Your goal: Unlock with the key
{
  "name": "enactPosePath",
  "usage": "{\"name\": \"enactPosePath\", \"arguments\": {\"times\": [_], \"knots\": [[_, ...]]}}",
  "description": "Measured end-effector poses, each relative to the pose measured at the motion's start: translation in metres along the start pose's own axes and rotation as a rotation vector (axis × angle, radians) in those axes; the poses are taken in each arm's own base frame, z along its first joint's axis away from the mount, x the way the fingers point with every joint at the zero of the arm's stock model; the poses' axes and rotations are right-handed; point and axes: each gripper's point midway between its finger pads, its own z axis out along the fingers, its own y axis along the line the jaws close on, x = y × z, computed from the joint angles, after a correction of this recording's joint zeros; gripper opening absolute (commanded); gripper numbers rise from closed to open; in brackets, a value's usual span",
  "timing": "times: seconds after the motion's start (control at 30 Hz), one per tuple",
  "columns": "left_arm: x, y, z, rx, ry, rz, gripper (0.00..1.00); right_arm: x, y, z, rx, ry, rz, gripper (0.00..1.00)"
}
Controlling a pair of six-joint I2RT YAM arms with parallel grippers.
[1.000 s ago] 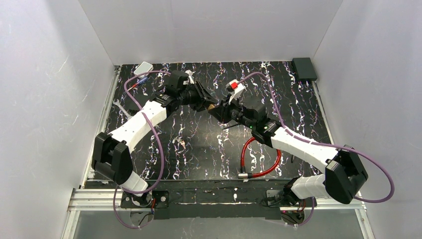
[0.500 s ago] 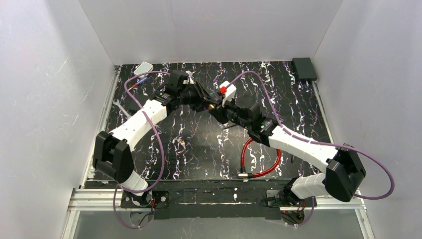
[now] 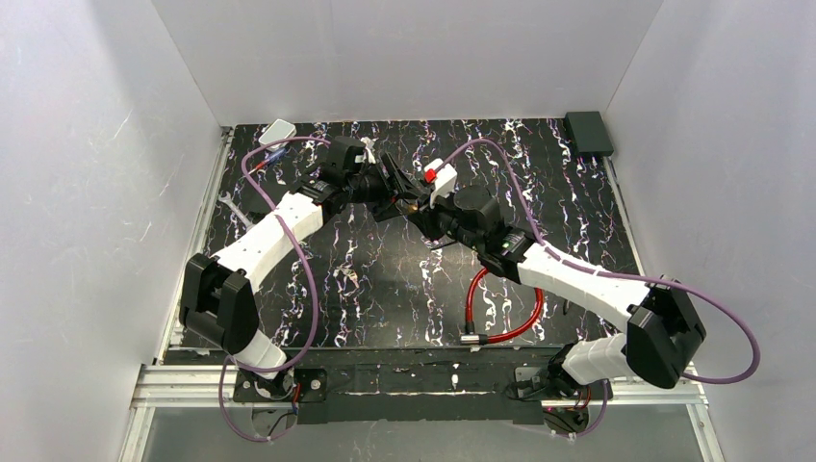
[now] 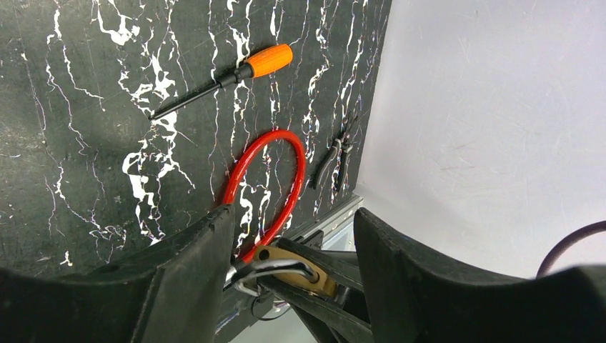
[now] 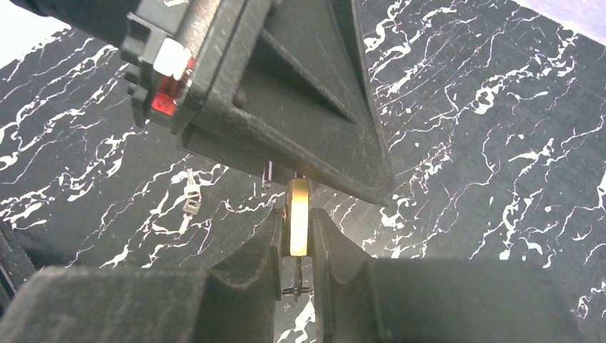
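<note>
Diagonally in left-wrist view, screwdriver (image 4: 221, 82), orange head upper-right, tail lower-left; left gripper (image 4: 293, 221) wide; right gripper (image 5: 296, 221) tight on padlock (image 5: 299, 204).

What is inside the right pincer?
A small brass padlock, clamped between the fingers of the right pincer. Its far end is covered by the black left pincer.

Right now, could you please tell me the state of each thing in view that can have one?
left gripper: open, either side of the padlock.
right gripper: shut on the padlock.
padlock: held above the table; locked or unlocked, cannot tell.
key: lying on the table, not held.
red cable: lying looped on the table.
</note>
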Motion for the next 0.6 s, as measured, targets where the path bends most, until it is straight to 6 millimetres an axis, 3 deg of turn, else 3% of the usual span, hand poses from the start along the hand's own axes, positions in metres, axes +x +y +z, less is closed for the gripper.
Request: {"name": "enactPosePath", "arguments": {"times": [0.4, 0.6], "knots": [[-0.002, 0.001, -0.001, 0.001, 0.000, -0.005, 0.58, 0.021, -0.005, 0.005, 0.024, 0.044, 0.004, 0.01], [-0.003, -0.001, -0.002, 0.017, 0.005, -0.009, 0.57, 0.041, -0.007, 0.007, 0.033, 0.091, 0.003, 0.01]]}}
